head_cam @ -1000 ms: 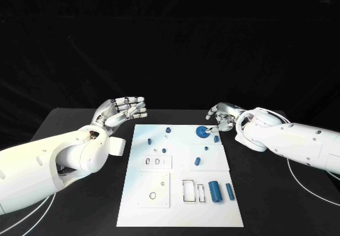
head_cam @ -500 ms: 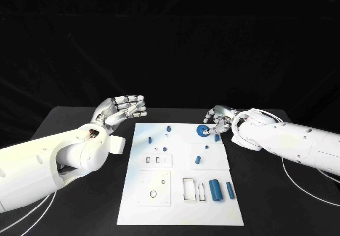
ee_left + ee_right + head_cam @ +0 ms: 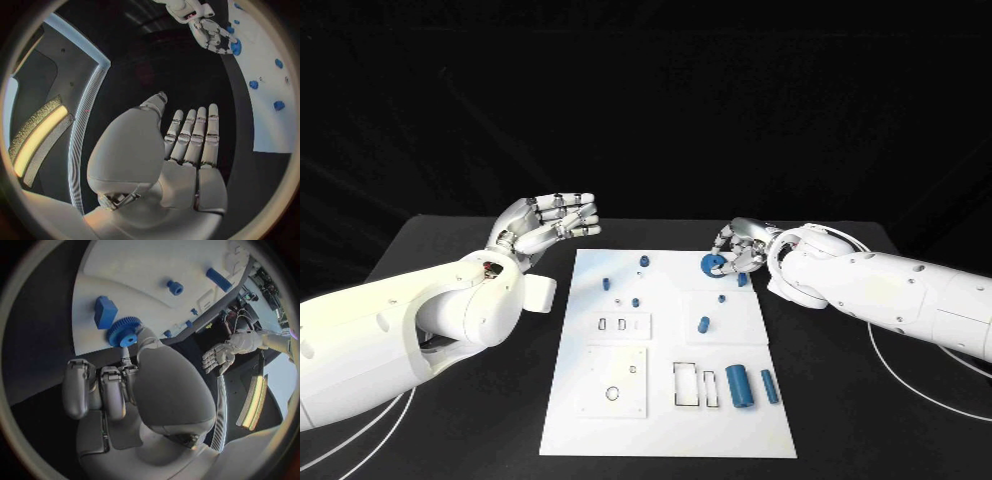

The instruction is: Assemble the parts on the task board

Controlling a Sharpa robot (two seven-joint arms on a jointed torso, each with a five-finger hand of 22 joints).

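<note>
right hand [image 3: 744,247]: at the far right corner of the task board [image 3: 672,400], fingers pinching the blue gear [image 3: 713,265] that sits on the board.
blue block [image 3: 105,311]: on the board, just beside the gear.
left hand [image 3: 548,224]: up in the air off the board's far left corner, fingers slightly curled, holding nothing.
blue cylinders [image 3: 737,386]: lying on the board's near right part.
tabletop [image 3: 442,250]: black, under the board.

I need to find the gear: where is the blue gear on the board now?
In the head view the blue gear sits near the task board's far right corner, at the right hand's fingertips.
</note>
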